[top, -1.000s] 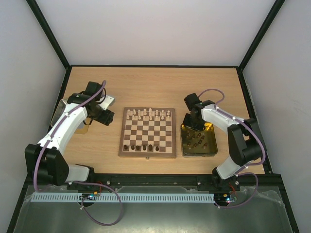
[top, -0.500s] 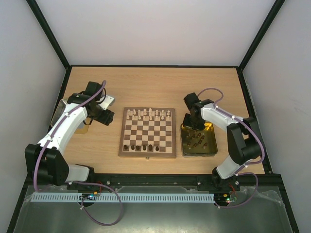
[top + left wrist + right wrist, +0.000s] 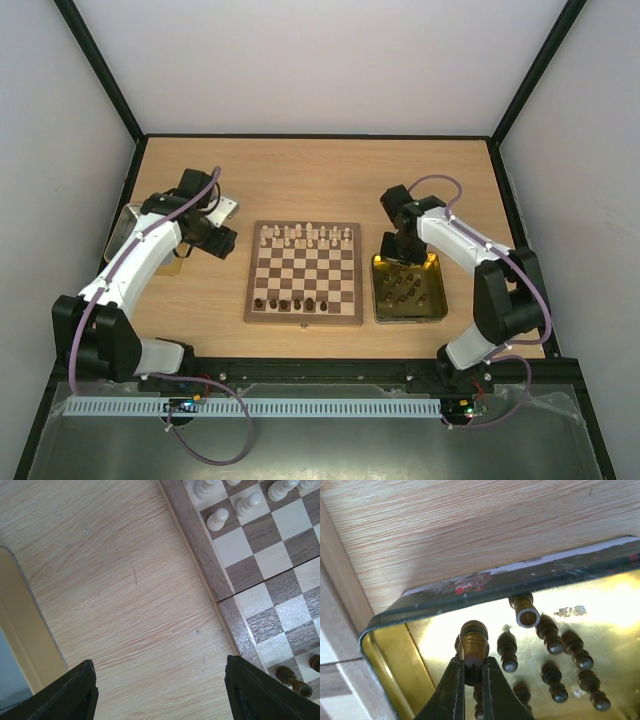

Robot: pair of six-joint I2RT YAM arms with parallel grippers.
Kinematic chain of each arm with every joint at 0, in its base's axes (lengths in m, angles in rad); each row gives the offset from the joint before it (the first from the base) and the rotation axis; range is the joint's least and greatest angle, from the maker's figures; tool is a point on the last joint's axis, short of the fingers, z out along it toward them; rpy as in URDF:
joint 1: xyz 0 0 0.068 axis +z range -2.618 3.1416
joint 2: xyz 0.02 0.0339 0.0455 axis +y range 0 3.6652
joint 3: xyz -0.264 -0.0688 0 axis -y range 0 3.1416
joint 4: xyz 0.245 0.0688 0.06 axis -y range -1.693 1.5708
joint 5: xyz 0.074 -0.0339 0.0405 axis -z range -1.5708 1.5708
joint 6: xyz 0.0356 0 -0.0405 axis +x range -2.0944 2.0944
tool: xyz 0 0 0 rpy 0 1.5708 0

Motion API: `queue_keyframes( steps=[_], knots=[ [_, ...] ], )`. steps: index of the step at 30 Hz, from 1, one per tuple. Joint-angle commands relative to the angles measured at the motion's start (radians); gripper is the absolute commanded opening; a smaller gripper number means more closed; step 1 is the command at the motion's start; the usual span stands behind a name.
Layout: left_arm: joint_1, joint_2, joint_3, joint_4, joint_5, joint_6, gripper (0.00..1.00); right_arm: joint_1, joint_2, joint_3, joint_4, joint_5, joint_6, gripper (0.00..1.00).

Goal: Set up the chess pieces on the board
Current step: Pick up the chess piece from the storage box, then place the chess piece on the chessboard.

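Observation:
The board lies mid-table, with cream chess pieces along its far rows and a few dark ones on its near row. My right gripper is shut on a dark brown piece, held just above the left end of the gold tray. Several more dark pieces lie on the tray floor. In the top view that gripper hangs over the tray's far edge. My left gripper stands open and empty over bare table left of the board's border.
The gold tray sits right of the board, almost touching it. Another tray edge lies at the left under my left arm. Cream pawns and a dark piece stand near the board's left edge.
My right gripper has shut on a dark piece in the tray and shifted slightly toward the far edge. The left arm has not moved.

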Motion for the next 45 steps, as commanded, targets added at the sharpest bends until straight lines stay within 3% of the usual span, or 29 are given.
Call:
queue_keyframes(
  steps=[1,9,13,20,45],
  knots=[
    [-0.008,0.013,-0.011,0.001,0.010,-0.004,0.69,0.018,-0.073,0.066,-0.141,0.004,-0.030,0.02],
    [-0.012,0.023,-0.004,0.008,0.022,-0.007,0.69,0.222,-0.109,0.161,-0.237,-0.032,0.085,0.02],
    [-0.013,0.026,-0.009,0.009,0.016,-0.008,0.69,0.369,-0.095,0.170,-0.230,-0.050,0.154,0.02],
    [-0.013,0.025,-0.013,0.009,0.010,-0.007,0.69,0.506,-0.040,0.173,-0.194,-0.057,0.216,0.02],
    [-0.017,0.014,-0.036,0.026,-0.007,-0.009,0.70,0.579,0.083,0.126,-0.091,-0.058,0.266,0.02]
  ],
)
